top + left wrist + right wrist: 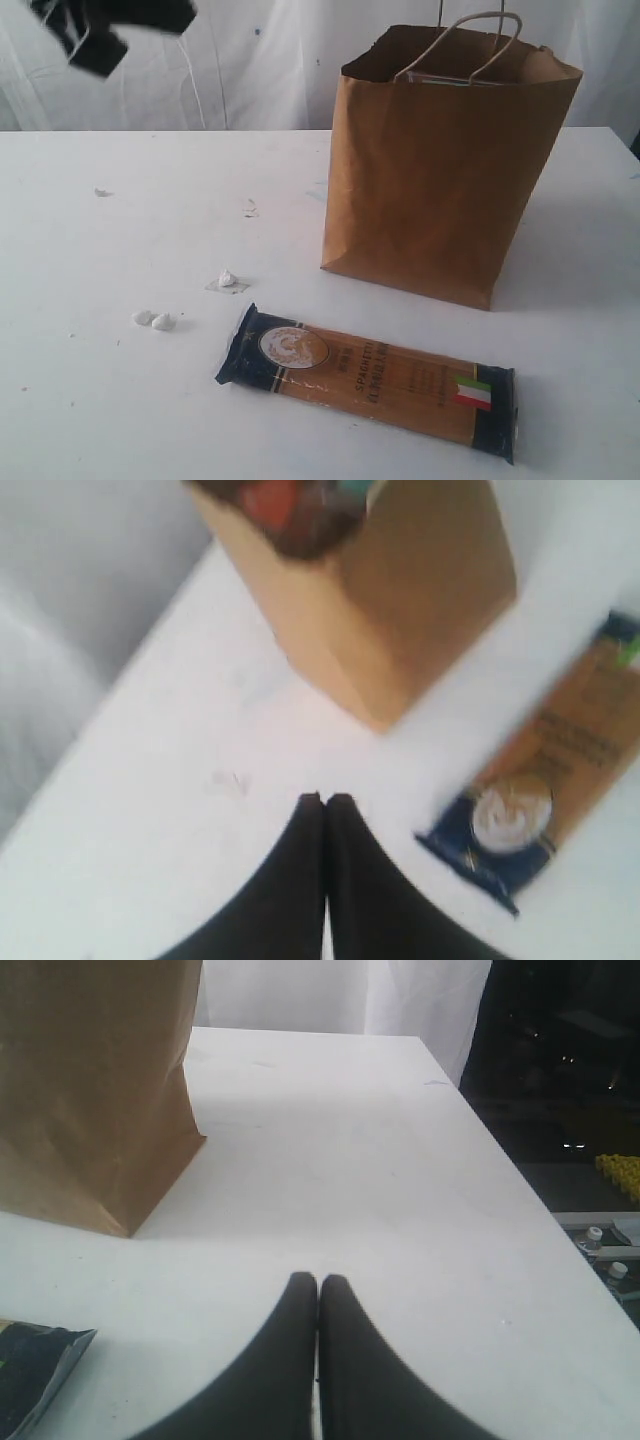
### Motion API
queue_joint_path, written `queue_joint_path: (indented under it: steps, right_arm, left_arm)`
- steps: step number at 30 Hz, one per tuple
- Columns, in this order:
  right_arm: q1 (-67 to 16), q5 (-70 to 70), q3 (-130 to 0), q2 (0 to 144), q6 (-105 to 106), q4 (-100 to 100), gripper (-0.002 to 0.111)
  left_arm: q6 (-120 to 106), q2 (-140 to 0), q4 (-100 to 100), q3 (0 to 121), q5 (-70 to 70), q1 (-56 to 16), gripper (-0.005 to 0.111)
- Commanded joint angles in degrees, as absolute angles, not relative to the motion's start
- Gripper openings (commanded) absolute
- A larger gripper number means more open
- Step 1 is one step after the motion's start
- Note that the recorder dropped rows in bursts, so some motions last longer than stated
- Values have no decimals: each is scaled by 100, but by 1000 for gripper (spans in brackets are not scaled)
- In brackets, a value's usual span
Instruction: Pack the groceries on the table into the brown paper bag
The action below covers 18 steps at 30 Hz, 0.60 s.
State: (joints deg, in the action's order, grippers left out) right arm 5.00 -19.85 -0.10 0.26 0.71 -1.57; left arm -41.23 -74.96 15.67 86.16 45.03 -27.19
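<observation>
Lying flat on the table [120, 230] just in front of the upright paper bag [440, 180], the spaghetti pack [368, 382] is waiting; the left claw [325, 800] and right claw [318, 1280] are both sitting pressed together and empty, so one should be opening across its narrow width, then tipping it in end-first.

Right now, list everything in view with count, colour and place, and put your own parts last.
brown paper bag: one, kraft brown, upright on the table, behind the pack
bag contents: count unclear, reddish and dark, blurred, in the bag's mouth
spaghetti pack: one, orange-brown with dark blue ends, flat in front of the bag
white crumbs: a few, white, left of the pack
table: one, white
left fingers: black, shut, empty, above the table
right fingers: black, shut, empty, beside the bag
</observation>
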Motion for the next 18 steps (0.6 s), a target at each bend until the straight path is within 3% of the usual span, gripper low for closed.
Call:
queue_joint_path:
  steps: [1, 11, 18]
  right_arm:
    - [519, -1965, 0, 0, 53, -173, 0]
    - [519, -1965, 0, 0, 53, -173, 0]
    - [519, -1965, 0, 0, 53, -173, 0]
  left_arm:
    - [-3572, -7562, 1090, 7871, 5007, -2472, 0]
    - [-3572, -8065, 1164, 5694, 2545, -2458, 0]
    - [-3270, -8756, 1190, 5274, 1672, -2458, 0]
